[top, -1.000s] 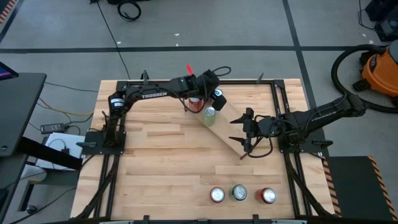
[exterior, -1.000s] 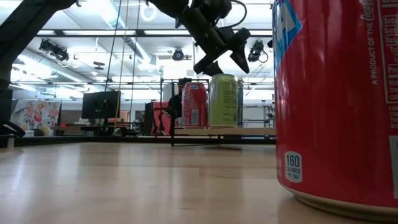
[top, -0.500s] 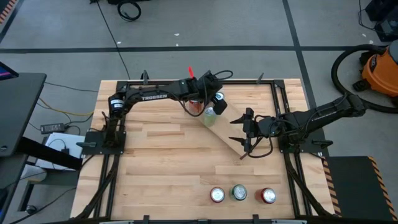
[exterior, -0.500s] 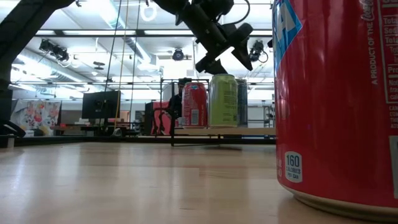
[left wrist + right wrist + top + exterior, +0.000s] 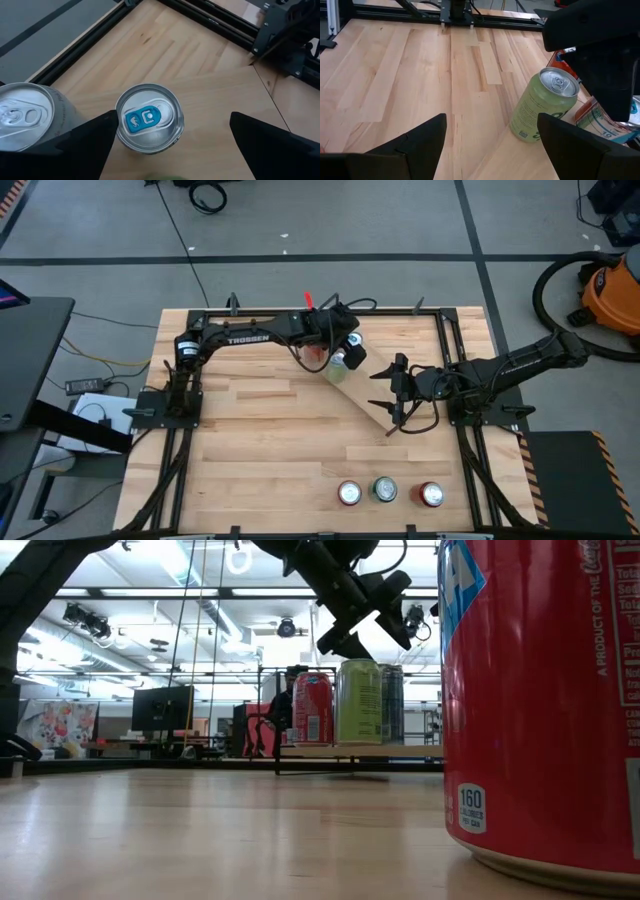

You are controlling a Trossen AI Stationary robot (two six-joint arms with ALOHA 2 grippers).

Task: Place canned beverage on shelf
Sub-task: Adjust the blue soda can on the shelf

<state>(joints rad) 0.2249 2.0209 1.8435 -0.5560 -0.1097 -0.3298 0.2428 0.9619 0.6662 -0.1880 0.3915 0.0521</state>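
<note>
A pale slatted wooden tabletop [image 5: 260, 440] sits on grey floor, an orange vacuum [image 5: 610, 290] nearby. The left tool [image 5: 365, 615], fingers spread and empty, hovers above the blue-tabbed can [image 5: 359, 702] standing on the shelf [image 5: 365, 395]. The right tool [image 5: 385, 392] waits released beside it.

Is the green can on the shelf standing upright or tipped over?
Upright: the green can stands on its base on the shelf, its lid facing up, clear of the left gripper.

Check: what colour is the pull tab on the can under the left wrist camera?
Blue tab, left wrist view.
</note>
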